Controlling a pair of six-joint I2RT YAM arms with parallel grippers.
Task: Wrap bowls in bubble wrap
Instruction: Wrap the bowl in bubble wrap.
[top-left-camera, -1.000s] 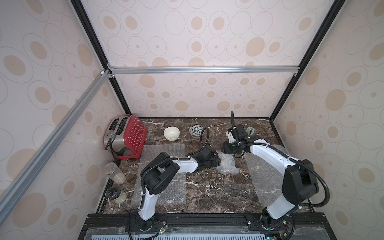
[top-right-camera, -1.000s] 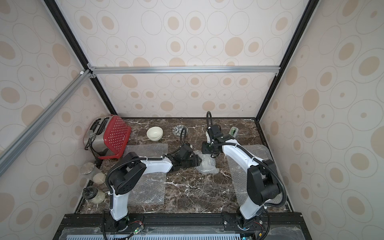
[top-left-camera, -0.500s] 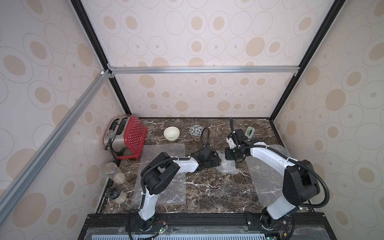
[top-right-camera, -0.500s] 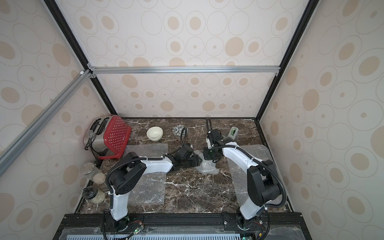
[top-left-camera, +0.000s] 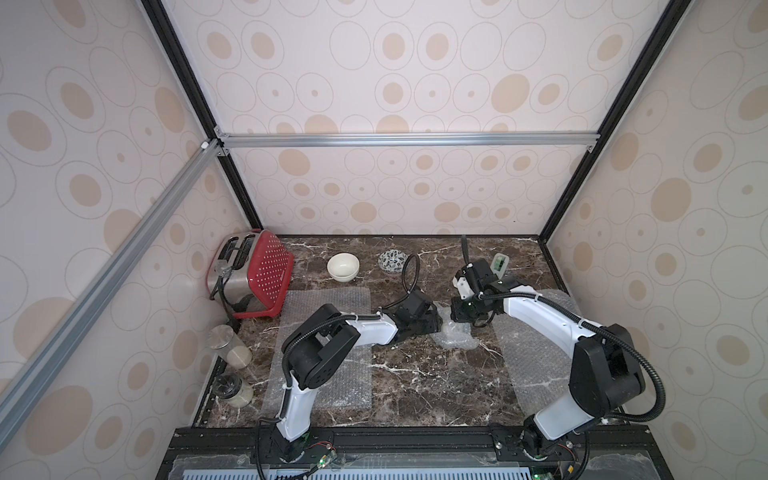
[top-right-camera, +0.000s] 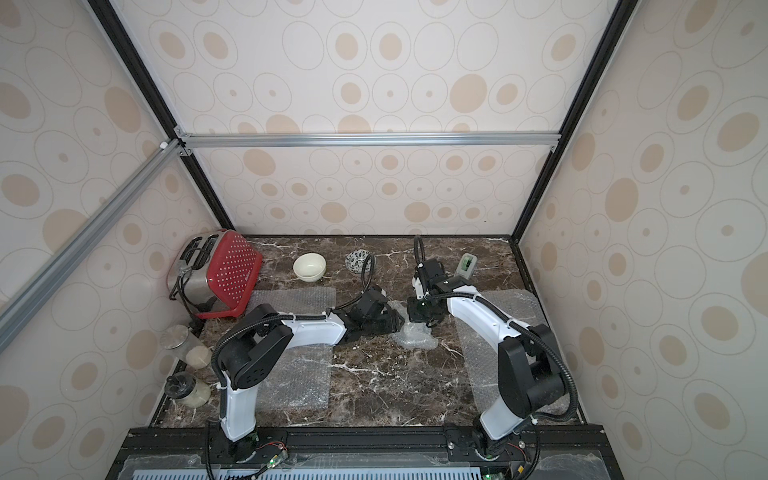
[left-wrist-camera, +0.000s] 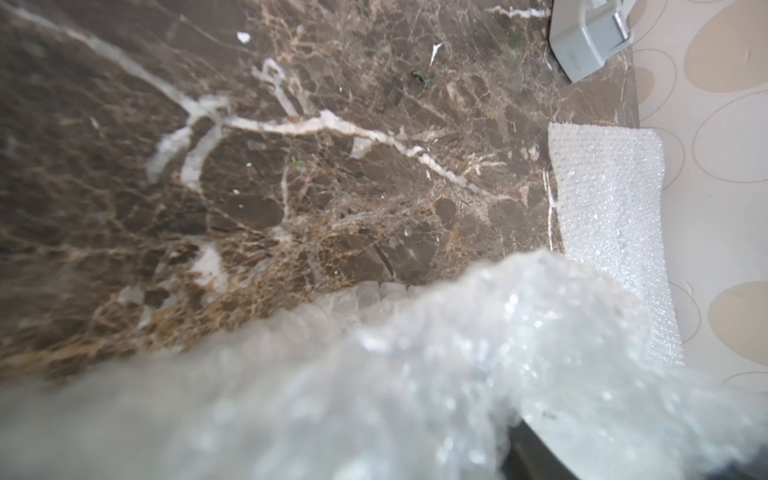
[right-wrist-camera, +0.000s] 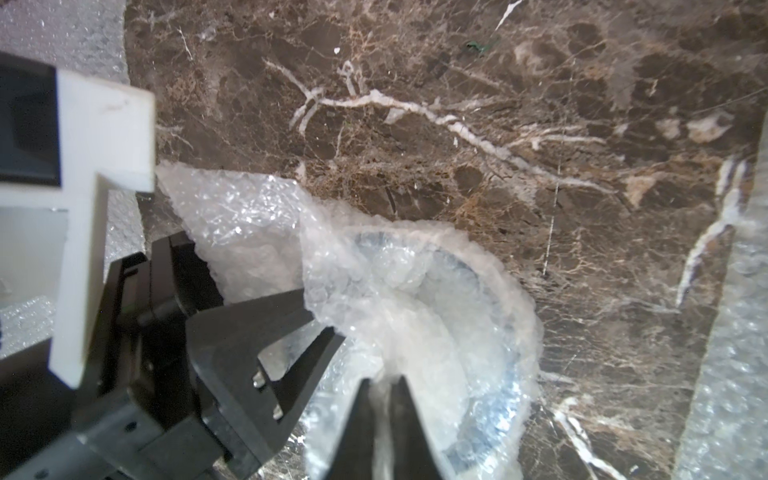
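Observation:
A blue-patterned bowl (right-wrist-camera: 494, 399) sits at mid-table inside a crumpled bundle of bubble wrap (top-left-camera: 455, 337) (top-right-camera: 415, 340) (left-wrist-camera: 415, 374). My right gripper (right-wrist-camera: 380, 388) (top-left-camera: 462, 326) points down into it, fingertips pinched on a strand of film. My left gripper (right-wrist-camera: 322, 320) (top-left-camera: 436, 323) lies low against the bundle's side. Its tips are hidden under the wrap, so its grip is unclear. The cream bowl (top-left-camera: 343, 266) (top-right-camera: 309, 267) and the leaf-patterned bowl (top-left-camera: 392, 261) (top-right-camera: 358, 261) stand bare at the back. Two flat sheets (top-left-camera: 340, 382) (top-left-camera: 536, 353) lie beside the arms.
A red toaster (top-left-camera: 253, 278) leans in the back left corner. Two glass jars (top-left-camera: 230, 351) (top-left-camera: 232, 390) stand along the left edge. A small grey device (top-left-camera: 500, 264) (left-wrist-camera: 590, 37) sits at the back right. Patterned walls close three sides.
My right gripper came forward and down from behind the bundle into the wrapped bowl and closed on the film. The left arm stayed where it was.

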